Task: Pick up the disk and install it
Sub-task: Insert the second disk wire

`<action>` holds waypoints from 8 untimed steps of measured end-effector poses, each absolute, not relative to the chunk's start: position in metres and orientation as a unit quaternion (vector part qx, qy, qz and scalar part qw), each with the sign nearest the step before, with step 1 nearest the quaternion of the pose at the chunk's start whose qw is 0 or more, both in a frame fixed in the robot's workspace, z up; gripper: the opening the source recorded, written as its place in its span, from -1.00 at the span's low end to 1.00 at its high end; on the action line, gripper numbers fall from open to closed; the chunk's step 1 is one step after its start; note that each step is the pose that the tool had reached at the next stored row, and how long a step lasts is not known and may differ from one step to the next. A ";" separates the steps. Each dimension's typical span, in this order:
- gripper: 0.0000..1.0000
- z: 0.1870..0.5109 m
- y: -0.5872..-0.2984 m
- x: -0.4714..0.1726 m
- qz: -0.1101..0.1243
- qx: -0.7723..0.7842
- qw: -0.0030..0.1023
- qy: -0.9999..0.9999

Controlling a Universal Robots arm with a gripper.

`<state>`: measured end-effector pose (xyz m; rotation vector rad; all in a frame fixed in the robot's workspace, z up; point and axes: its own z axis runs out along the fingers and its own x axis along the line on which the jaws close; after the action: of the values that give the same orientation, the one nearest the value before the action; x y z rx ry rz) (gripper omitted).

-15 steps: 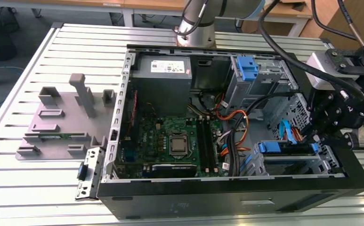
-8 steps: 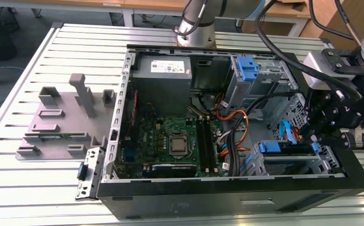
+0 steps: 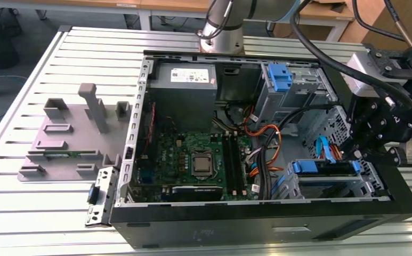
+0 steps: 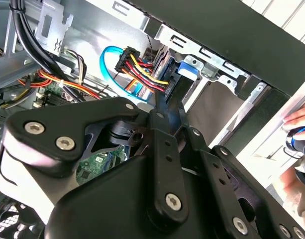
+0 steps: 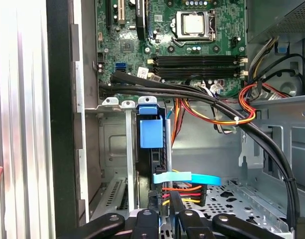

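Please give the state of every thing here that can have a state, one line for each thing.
Computer case: lying on its side, side panel off, inside open to view.
Disk: seated edge-on in the drive bay, blue rails showing, cables plugged into its end.
Gripper: at the cabled end of the disk, fingers close together.
Processor socket: bare, no cooler on it.
Grey fixture plate: on the table beside the case.
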<state>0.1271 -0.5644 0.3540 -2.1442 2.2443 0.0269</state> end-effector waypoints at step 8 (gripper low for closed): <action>-0.53 0.354 -0.564 0.126 0.009 -0.691 0.019 0.723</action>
<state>0.1256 -0.5644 0.3543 -2.1440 2.2437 0.0271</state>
